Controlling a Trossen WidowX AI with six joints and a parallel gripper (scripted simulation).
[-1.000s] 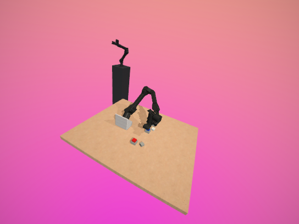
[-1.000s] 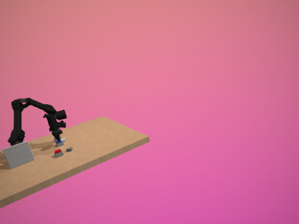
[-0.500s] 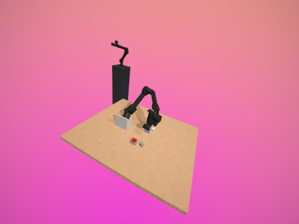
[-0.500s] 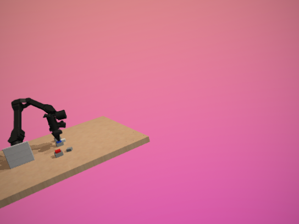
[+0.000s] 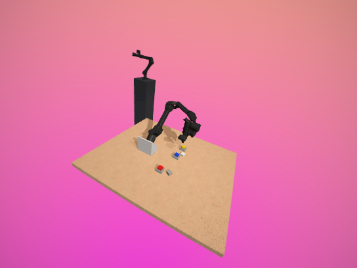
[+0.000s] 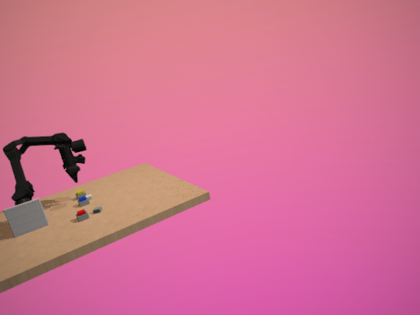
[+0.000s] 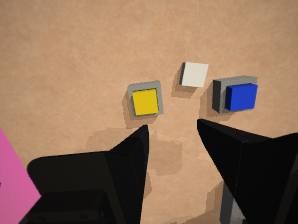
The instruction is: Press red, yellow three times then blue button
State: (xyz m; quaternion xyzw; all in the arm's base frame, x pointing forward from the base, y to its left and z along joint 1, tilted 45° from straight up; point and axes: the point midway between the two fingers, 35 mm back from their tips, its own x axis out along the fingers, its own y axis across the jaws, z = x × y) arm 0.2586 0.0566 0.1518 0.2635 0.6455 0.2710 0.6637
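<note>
Three buttons on grey bases sit on the wooden table (image 5: 197,203). The yellow button (image 5: 184,147) (image 6: 80,192) (image 7: 145,101), the blue button (image 5: 176,154) (image 6: 82,198) (image 7: 241,96) and the red button (image 5: 160,167) (image 6: 81,212) lie in a row. My gripper (image 5: 181,139) (image 6: 75,178) (image 7: 172,126) is open and empty. It hangs above the table, just behind the yellow button. In the wrist view its fingertips frame bare table below the yellow button and the white block.
A small white block (image 5: 183,153) (image 6: 89,197) (image 7: 194,74) lies between the yellow and blue buttons. A grey block (image 5: 169,172) (image 6: 97,209) lies beside the red button. A grey ribbed box (image 5: 147,145) (image 6: 25,217) stands at the arm's base. A black pillar (image 5: 144,98) stands behind the table.
</note>
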